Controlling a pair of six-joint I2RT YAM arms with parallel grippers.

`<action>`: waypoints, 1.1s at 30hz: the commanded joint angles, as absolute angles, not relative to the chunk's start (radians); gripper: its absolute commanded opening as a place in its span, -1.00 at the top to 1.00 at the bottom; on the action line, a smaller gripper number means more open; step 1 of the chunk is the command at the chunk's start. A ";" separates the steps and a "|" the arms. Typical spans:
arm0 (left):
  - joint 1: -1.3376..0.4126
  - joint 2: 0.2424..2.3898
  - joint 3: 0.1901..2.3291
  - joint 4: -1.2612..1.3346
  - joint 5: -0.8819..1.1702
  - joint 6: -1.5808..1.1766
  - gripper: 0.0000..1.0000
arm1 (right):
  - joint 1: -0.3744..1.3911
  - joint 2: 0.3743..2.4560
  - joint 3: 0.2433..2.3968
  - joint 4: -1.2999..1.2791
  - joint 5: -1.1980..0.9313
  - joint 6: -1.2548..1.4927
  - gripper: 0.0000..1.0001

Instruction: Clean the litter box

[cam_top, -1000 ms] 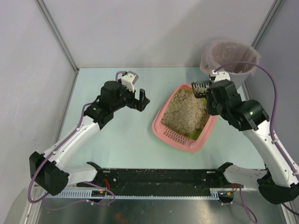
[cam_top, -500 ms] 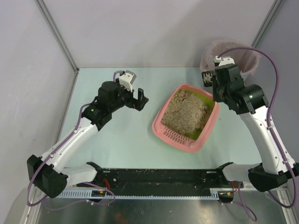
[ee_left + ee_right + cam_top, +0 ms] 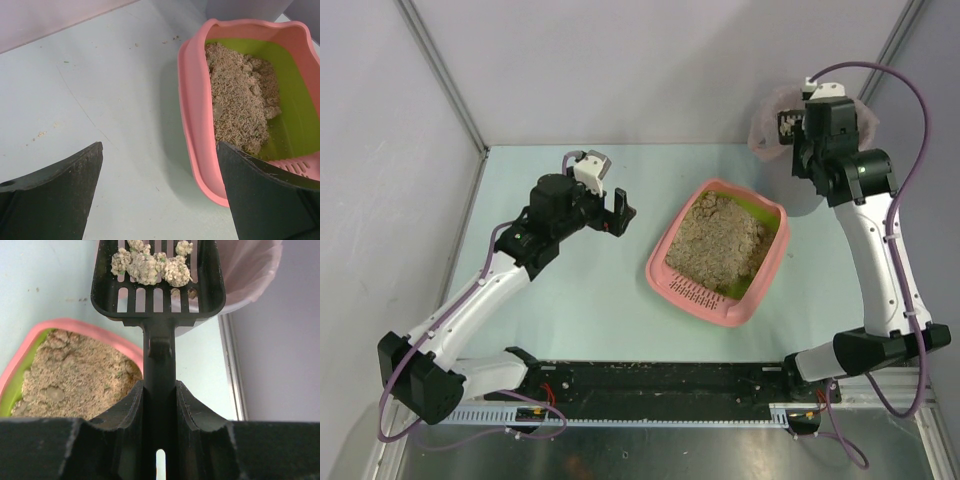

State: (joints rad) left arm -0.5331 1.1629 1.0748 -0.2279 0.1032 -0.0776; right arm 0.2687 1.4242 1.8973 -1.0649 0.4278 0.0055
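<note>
Box [image 3: 657, 264] sits ctr-right in the top view: a shallow pink plastic tray w/ rounded corners, slotted rim at its lower end, green lining, heaped w/ beige grainy litter [image 3: 716, 240]. My R gripper [image 3: 159, 400], upper right, pinches the handle of the black slotted scoop [image 3: 157, 295], which carries pale lumpy clumps [image 3: 149, 264] by the rim of the bag-lined bucket [image 3: 248, 270]. My L gripper [image 3: 159, 150] is spread wide over the table [image 3: 590, 295], just left of the box.

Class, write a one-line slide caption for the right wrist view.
Right gripper holds a black slotted scoop loaded with litter clumps near the bag-lined bucket; pink litter box at lower left.
</note>
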 commanded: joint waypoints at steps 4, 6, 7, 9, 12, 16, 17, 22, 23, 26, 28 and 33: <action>-0.519 1.160 1.074 -0.210 0.087 -0.061 -0.99 | 0.123 1.499 1.986 -0.957 0.296 -0.054 1.00; -0.518 1.160 1.074 -0.212 0.089 -0.061 -0.99 | 0.094 1.532 2.006 -0.956 0.270 -0.063 1.00; -0.518 1.158 1.074 -0.210 0.090 -0.061 -0.99 | 0.075 1.543 2.028 -0.956 0.262 -0.066 1.00; -0.517 1.160 1.074 -0.210 0.087 -0.061 -1.00 | 0.052 1.577 2.051 -0.960 0.244 -0.069 1.00; -0.517 1.166 1.074 -0.212 0.091 -0.063 -0.99 | 0.020 1.632 2.095 -0.977 0.207 -0.068 1.00; -0.515 1.170 1.074 -0.210 0.092 -0.061 -1.00 | -0.026 1.686 2.126 -0.983 0.147 -0.042 1.00; -0.515 1.169 1.074 -0.212 0.092 -0.061 -0.99 | -0.034 1.690 2.123 -0.965 0.120 -0.037 1.00; -0.514 1.175 1.074 -0.212 0.091 -0.060 -0.99 | -0.058 1.727 2.128 -0.902 0.031 -0.006 1.00; -0.514 1.177 1.072 -0.212 0.092 -0.060 -0.99 | -0.064 1.735 2.134 -0.893 0.011 0.017 1.00; -0.514 1.175 1.074 -0.212 0.089 -0.058 -0.99 | -0.098 1.758 2.149 -0.876 -0.073 0.063 1.00; -0.512 1.175 1.072 -0.212 0.086 -0.057 -0.99 | -0.126 1.759 2.129 -0.856 -0.121 0.109 1.00; -0.511 1.175 1.072 -0.210 0.086 -0.057 -0.99 | -0.184 1.756 2.060 -0.746 -0.280 0.193 1.00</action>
State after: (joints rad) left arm -0.5201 1.1782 1.0748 -0.2279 0.0986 -0.0719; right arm -0.1410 1.7657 2.0811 -0.8883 -0.1150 0.0998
